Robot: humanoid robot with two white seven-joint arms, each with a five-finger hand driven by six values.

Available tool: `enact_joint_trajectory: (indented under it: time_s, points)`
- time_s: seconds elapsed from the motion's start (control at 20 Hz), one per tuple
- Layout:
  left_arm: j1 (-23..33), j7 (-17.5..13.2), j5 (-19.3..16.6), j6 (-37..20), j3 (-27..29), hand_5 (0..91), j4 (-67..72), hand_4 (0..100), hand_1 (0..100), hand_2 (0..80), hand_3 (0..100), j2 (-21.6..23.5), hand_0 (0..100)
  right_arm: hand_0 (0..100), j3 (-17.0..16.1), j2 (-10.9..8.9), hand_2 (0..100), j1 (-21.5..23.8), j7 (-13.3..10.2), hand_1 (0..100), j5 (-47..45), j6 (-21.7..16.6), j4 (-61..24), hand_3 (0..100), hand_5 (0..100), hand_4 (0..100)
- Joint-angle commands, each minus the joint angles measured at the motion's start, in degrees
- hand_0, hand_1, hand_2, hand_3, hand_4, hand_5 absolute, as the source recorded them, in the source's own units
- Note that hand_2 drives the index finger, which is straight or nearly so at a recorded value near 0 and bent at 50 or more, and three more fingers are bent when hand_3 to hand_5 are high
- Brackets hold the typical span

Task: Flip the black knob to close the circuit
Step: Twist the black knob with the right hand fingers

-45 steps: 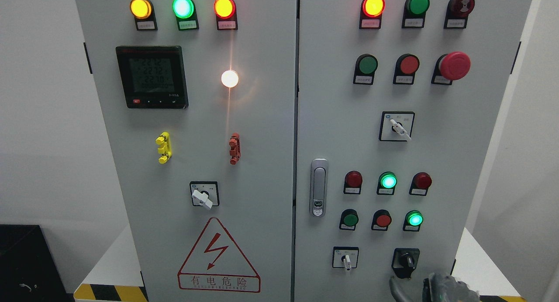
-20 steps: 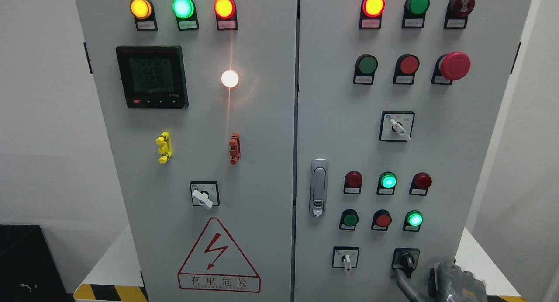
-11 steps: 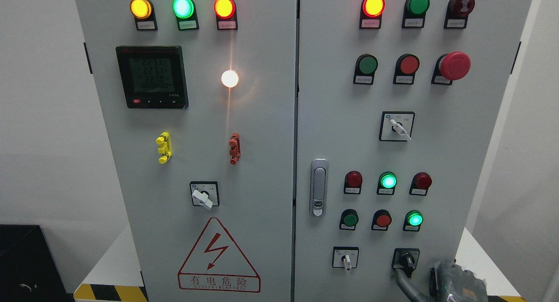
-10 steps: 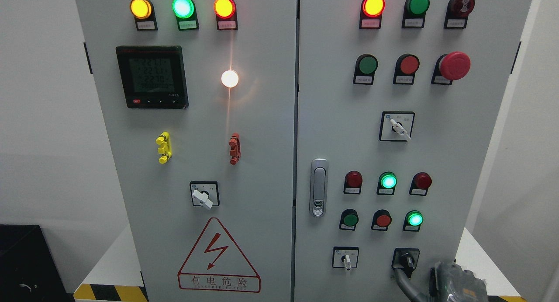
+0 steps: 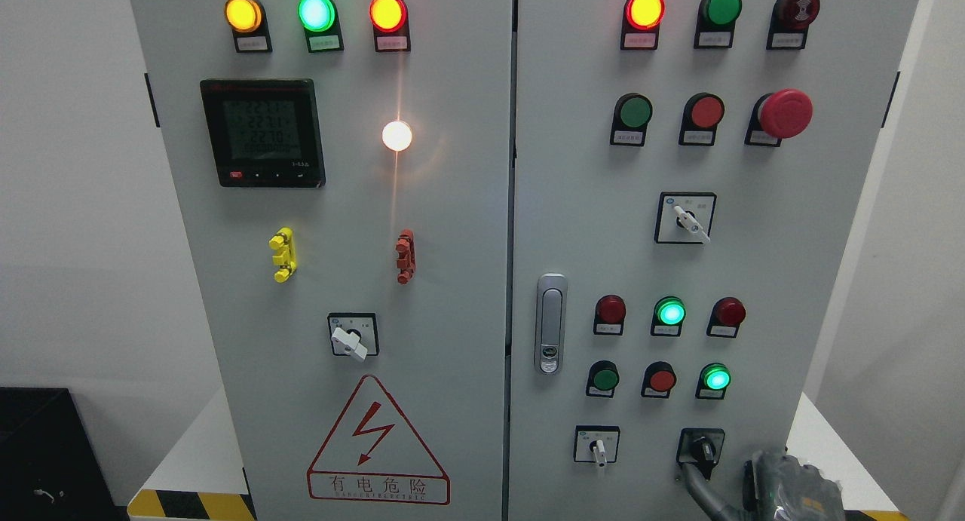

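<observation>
Our right hand (image 5: 784, 487) sits low, one finger (image 5: 697, 485) reaching up to touch the black knob (image 5: 703, 449); grip unclear.

Red mushroom button (image 5: 785, 113) above lit green lamp (image 5: 669, 311).

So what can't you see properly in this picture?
- Right hand, head view: the bottom edge cuts it off, so its grip is unclear.
- Black knob: a finger reaches up to it, but contact is too small to tell.
- Labels under the buttons: too small to read.
- Left hand: out of view.
</observation>
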Motion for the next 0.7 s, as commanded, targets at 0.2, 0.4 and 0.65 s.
enact_joint_trajectory:
  time_s: [0.2, 0.4, 0.65]
  points:
    - [0.0, -0.1, 0.0, 0.0, -0.1, 0.0, 0.0, 0, 56, 0.0, 0, 0.0, 12, 0, -3.3, -0.2, 95, 0.0, 0.0, 0, -0.2, 0.0, 0.0, 100, 99, 100]
    - [0.0, -0.1, 0.1, 0.0, 0.0, 0.0, 0.0, 0, 56, 0.0, 0, 0.0, 12, 0, -3.3, -0.2, 95, 0.0, 0.1, 0, -0.3, 0.0, -0.1, 100, 99, 100]
    - [0.0, -0.1, 0.0, 0.0, 0.0, 0.0, 0.0, 0, 56, 0.0, 0, 0.0, 12, 0, -3.4, -0.2, 95, 0.0, 0.0, 0, -0.5, 0.0, -0.3, 100, 100, 100]
